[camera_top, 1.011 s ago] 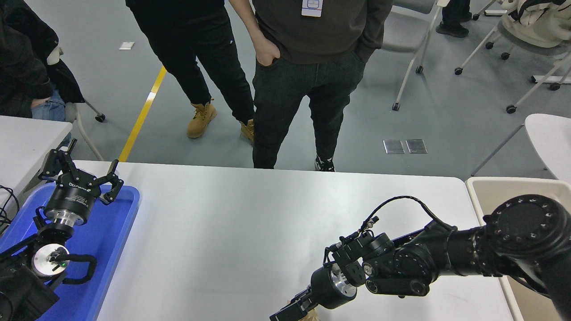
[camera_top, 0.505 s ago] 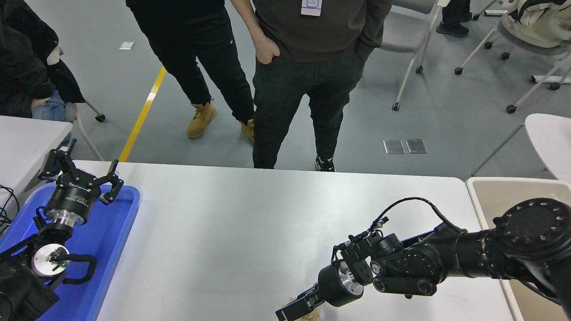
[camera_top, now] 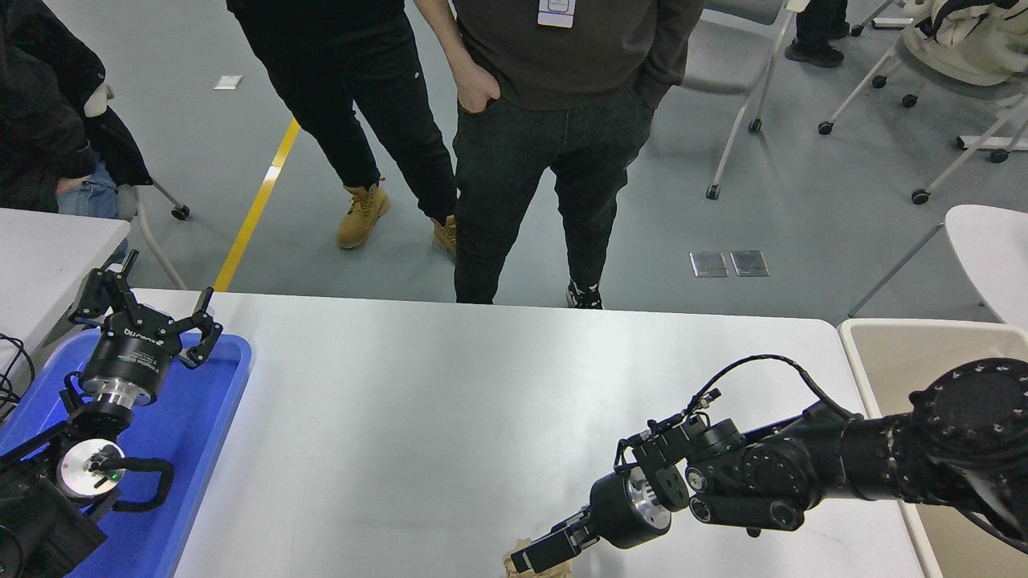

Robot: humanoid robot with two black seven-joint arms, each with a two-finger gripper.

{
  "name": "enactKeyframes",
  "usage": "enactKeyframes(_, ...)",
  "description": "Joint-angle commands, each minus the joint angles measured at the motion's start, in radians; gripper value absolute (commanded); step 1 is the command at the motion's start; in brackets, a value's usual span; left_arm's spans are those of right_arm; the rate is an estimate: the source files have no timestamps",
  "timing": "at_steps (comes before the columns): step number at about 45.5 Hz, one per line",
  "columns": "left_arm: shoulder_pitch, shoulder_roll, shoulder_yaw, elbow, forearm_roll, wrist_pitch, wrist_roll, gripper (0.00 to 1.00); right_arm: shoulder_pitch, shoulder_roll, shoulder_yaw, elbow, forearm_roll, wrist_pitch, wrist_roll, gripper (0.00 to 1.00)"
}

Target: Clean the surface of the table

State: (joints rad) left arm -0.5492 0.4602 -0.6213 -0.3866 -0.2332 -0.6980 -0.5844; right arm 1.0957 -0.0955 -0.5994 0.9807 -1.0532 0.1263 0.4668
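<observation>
The table surface is a wide glossy white top filling the lower half of the head view. A small crumpled piece of brown paper lies at its near edge, partly cut off by the picture's bottom. My right gripper reaches in from the right, low over the table, and its tip is at the paper, touching or overlapping it. My left gripper is parked at the lower left over a blue tray, open and empty.
A beige bin stands against the table's right end. Two people stand close to the far edge. A smaller white tabletop is at the left, another at the right, with chairs behind.
My right arm has drawn back to the right by a small amount, and more of the brown paper shows at the gripper's tip. The left arm has not moved.
</observation>
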Motion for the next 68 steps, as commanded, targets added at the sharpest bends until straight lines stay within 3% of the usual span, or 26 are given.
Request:
enactKeyframes(1, 0.000, 0.000, 0.000, 0.000, 0.000, 0.000, 0.000, 1.00, -0.008, -0.007, 0.000, 0.003, -0.001, -0.001, 0.003, 0.99)
enactKeyframes(38, 0.000, 0.000, 0.000, 0.000, 0.000, 0.000, 0.000, 1.00, -0.039, -0.006, -0.003, 0.003, -0.045, -0.002, 0.033, 0.96)
enactKeyframes(44, 0.000, 0.000, 0.000, 0.000, 0.000, 0.000, 0.000, 1.00, -0.039, -0.006, -0.010, 0.000, -0.070, -0.011, 0.053, 0.73)
enactKeyframes(51, 0.000, 0.000, 0.000, 0.000, 0.000, 0.000, 0.000, 1.00, -0.037, -0.006, -0.017, -0.005, -0.080, -0.014, 0.079, 0.18)
enactKeyframes(55, 0.000, 0.000, 0.000, 0.000, 0.000, 0.000, 0.000, 1.00, -0.040, -0.004, -0.019, -0.040, -0.080, -0.016, 0.088, 0.01)
enactKeyframes(68, 0.000, 0.000, 0.000, 0.000, 0.000, 0.000, 0.000, 1.00, -0.039, -0.004, -0.056, -0.105, -0.082, -0.050, 0.173, 0.00)
